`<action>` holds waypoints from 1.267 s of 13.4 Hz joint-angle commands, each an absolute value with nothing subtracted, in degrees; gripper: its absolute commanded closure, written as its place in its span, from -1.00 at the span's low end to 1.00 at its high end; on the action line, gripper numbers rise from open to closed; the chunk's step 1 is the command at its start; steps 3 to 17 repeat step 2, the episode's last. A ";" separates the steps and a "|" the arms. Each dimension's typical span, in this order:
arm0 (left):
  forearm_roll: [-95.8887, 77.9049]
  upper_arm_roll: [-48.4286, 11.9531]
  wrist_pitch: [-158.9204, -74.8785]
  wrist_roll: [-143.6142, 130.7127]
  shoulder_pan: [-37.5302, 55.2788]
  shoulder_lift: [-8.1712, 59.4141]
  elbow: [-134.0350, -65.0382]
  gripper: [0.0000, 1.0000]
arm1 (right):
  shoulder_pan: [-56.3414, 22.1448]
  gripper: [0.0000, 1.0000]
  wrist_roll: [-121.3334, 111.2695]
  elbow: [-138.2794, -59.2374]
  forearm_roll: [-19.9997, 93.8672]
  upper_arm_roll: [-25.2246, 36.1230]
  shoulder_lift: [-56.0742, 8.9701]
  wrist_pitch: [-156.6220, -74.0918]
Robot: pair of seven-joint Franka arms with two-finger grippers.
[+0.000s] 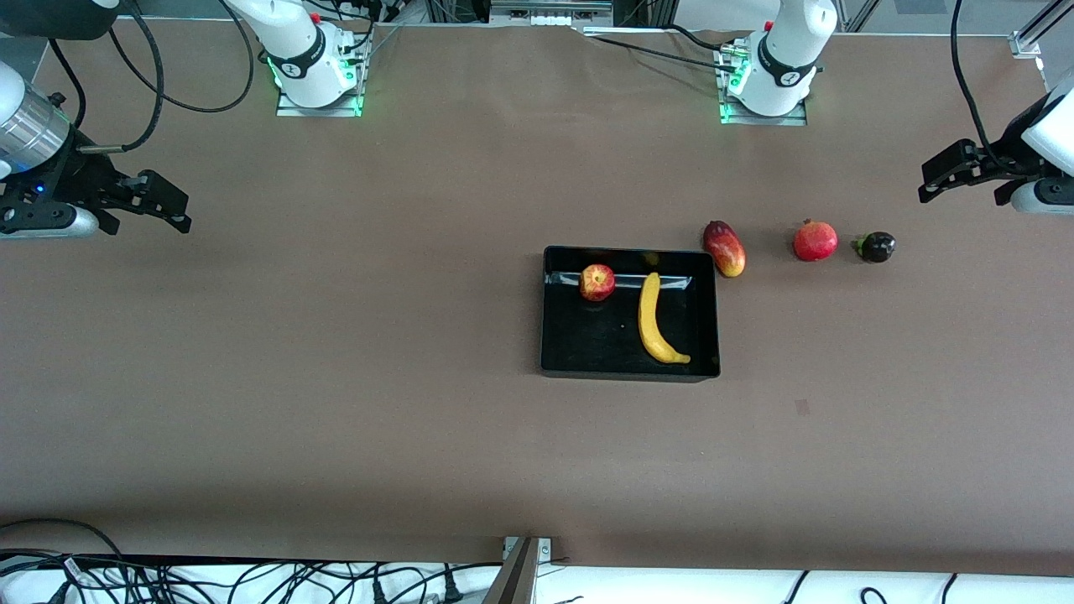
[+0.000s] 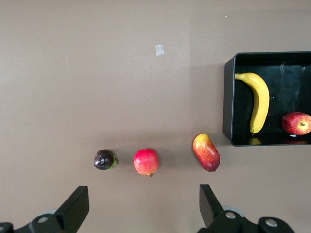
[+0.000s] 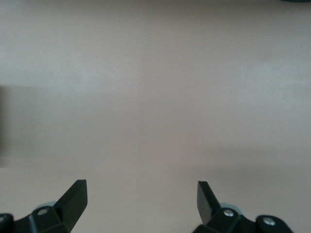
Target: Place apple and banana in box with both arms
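The black box (image 1: 550,310) sits on the brown table. The apple (image 1: 596,282) lies in it, near the wall toward the robots' bases. The banana (image 1: 653,320) lies in it beside the apple. Both also show in the left wrist view: the box (image 2: 228,97), the banana (image 2: 260,99), the apple (image 2: 296,123). My left gripper (image 1: 948,172) is open and empty, up over the table at the left arm's end. My right gripper (image 1: 159,201) is open and empty over bare table at the right arm's end; its wrist view shows only table between the fingertips (image 3: 77,194).
Three other fruits lie in a row outside the box, toward the left arm's end: a dark-red-and-yellow oval fruit (image 1: 724,248) beside the box's corner, a round red fruit with a crown (image 1: 815,241), and a small dark purple fruit (image 1: 877,247).
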State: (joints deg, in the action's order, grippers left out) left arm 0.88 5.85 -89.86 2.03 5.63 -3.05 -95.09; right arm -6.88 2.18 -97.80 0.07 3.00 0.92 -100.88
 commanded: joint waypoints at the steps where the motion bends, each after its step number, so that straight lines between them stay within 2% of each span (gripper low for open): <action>1: 0.26 5.72 -90.09 3.52 5.89 -6.40 -96.59 -1.00 | -6.42 -1.00 2.55 -96.86 -0.09 2.55 0.62 -100.63; 17: 0.26 5.36 -90.00 3.43 5.80 -7.02 -96.59 -1.00 | -6.42 -1.00 2.55 -96.94 -0.09 2.46 0.62 -100.63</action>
